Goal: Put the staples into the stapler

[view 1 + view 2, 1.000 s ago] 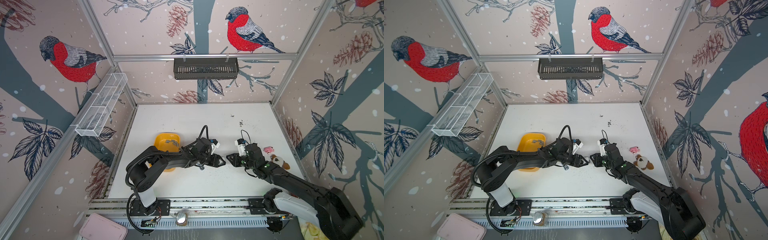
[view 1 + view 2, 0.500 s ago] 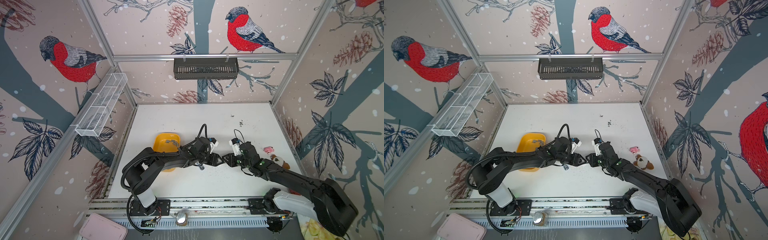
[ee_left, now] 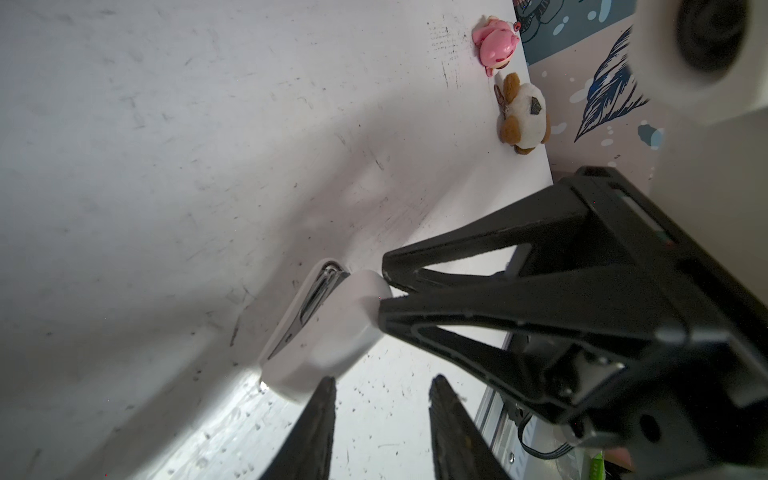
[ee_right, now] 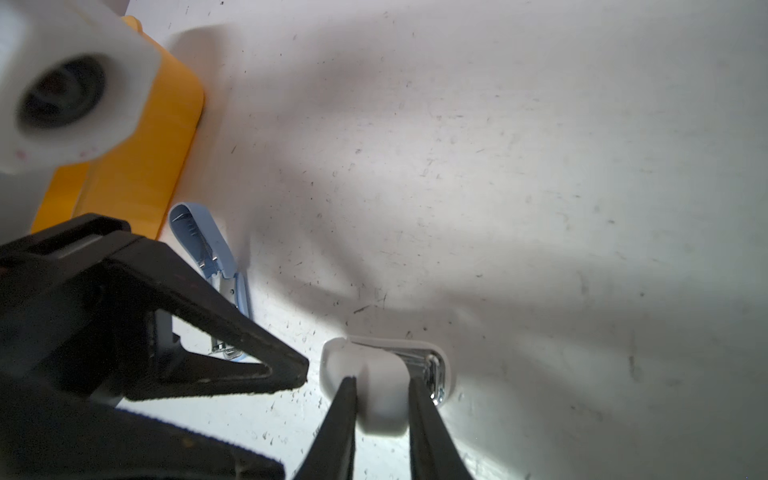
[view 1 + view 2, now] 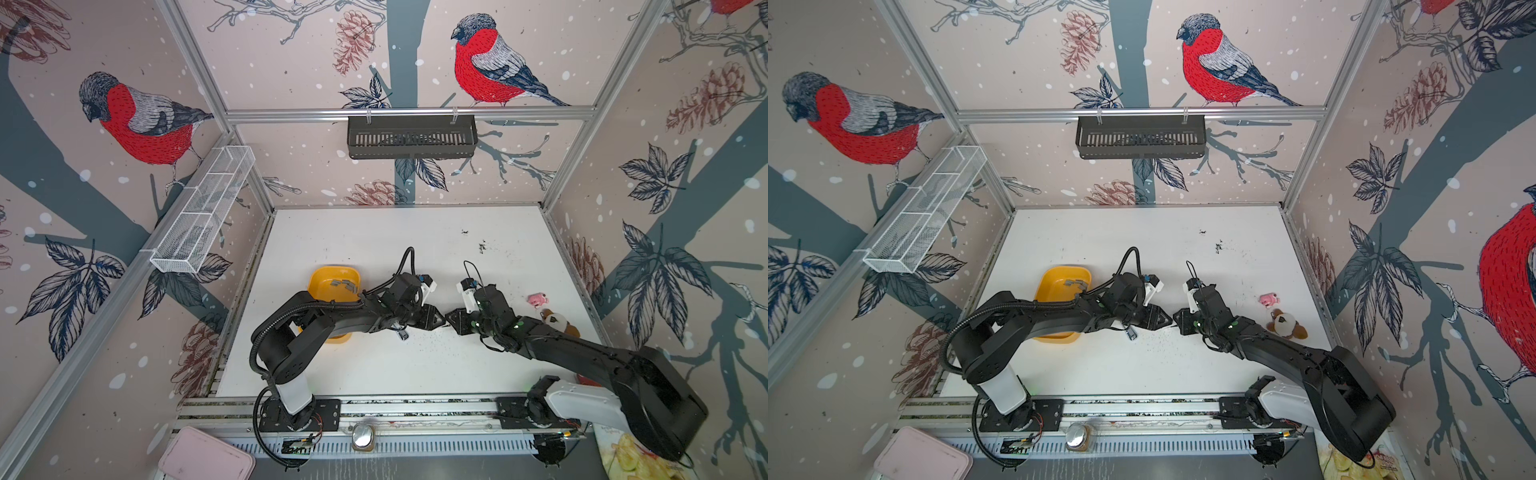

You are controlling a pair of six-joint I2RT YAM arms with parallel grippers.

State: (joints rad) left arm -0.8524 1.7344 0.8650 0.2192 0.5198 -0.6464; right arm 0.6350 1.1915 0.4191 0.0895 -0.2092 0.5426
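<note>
- Right arm, mine: it has stretched in toward the middle over the last second, so my two grippers now stand nearly tip to tip.
- Table [image 5: 374, 249]: white, scuffed, strewn with dark specks.
- Yellow tray [image 5: 316, 278]: on my left side, partly under my left arm.
- Left gripper [image 3: 382, 380]: fingers apart with nothing between them; one finger sits just beside the white stapler.
- Right gripper [image 4: 382, 380]: narrow, clamped across one end of the white stapler.
- White stapler [image 3: 336, 328]: between the two grippers, its metal channel showing. I cannot tell whether it rests on the table or is just off it.
- Blue stapler [image 4: 199, 232]: lying hinged open beside the tray, under my left gripper. I cannot tell which stapler is the one to load.
- Staples [image 5: 343, 286]: several grey strips in the tray, well apart from both grippers, none picked up.
- Risks, my judgement: an end-only grip may let the white stapler pivot or slip when my left fingers close. A close beside it would shove it away. My left wrist could also knock the blue stapler.
</note>
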